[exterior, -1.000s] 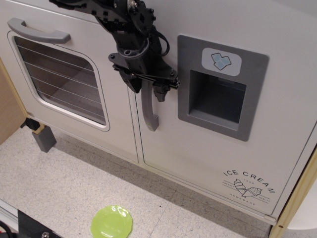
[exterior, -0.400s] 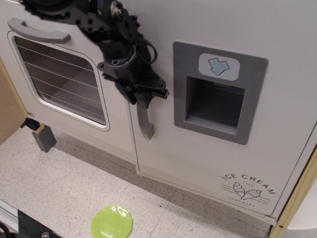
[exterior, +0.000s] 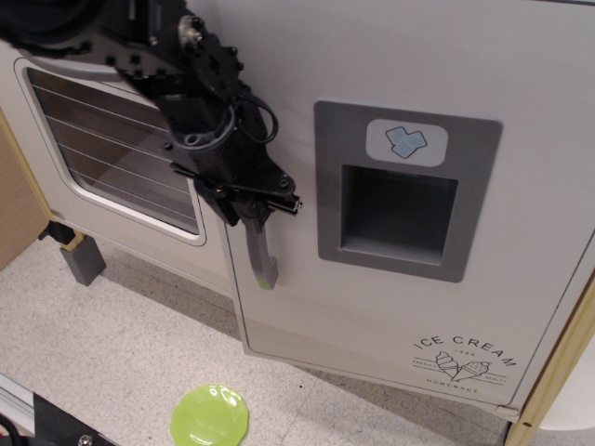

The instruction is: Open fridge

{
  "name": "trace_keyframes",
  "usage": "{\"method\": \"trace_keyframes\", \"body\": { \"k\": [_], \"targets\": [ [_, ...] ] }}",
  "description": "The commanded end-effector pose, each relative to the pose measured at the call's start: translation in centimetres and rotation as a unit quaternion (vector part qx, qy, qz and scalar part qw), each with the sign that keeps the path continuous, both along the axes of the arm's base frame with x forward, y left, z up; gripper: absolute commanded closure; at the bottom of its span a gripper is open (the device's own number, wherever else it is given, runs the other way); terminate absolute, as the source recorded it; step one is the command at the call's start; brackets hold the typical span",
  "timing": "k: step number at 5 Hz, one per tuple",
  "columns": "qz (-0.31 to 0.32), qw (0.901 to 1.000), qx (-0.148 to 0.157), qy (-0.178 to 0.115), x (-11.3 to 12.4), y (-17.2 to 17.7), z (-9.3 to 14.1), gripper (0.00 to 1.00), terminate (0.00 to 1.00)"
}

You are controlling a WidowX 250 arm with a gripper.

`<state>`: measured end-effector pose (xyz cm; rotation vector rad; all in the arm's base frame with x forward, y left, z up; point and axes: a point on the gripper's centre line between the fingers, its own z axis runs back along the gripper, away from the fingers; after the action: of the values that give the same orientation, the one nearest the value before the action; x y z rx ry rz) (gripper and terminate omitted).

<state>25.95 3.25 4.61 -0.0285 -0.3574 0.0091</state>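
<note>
The fridge door (exterior: 390,307) is a large white panel with a grey recessed ice-dispenser panel (exterior: 402,186), a blue cubes sticker and an "ICE CREAM" print (exterior: 462,358). Its left edge stands swung out from the cabinet, partly ajar. My black gripper (exterior: 249,206) comes in from the upper left and is shut on the fridge's vertical grey handle (exterior: 261,255), whose lower end shows below the fingers. The upper part of the handle is hidden by the gripper.
The white oven door with a striped window (exterior: 112,153) is to the left, partly behind my arm. A green plate (exterior: 210,417) lies on the speckled floor below. A grey block (exterior: 82,260) stands at the lower left. A wooden post (exterior: 558,372) runs along the right edge.
My gripper has pulled the handle left and down toward the camera, and the fridge door's left edge has swung outward, overlapping more of the oven door.
</note>
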Motion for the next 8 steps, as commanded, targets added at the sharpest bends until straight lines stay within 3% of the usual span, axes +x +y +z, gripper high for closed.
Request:
{"method": "trace_keyframes", "body": {
  "k": [1, 2, 3, 4, 5, 7, 8],
  "targets": [
    [-0.041, 0.9984, -0.023, 0.030, -4.1, 0.4, 3.5, 0.00, 0.00],
    [0.036, 0.9974, -0.020, 0.060, -5.7, 3.1, 5.0, 0.00, 0.00],
    [0.132, 0.9888, -0.022, 0.065, -5.3, 6.3, 6.2, 0.00, 0.00],
    [0.234, 0.9704, -0.036, 0.048, -5.7, 8.6, 7.2, 0.00, 0.00],
    [0.327, 0.9420, -0.063, 0.043, -5.6, 10.2, 8.0, 0.00, 0.00],
    [0.442, 0.8887, -0.110, 0.050, -2.1, 11.8, 9.1, 0.00, 0.00],
    [0.470, 0.8736, -0.115, 0.049, -0.4, 12.0, 8.8, 0.00, 0.00]
  ]
}}
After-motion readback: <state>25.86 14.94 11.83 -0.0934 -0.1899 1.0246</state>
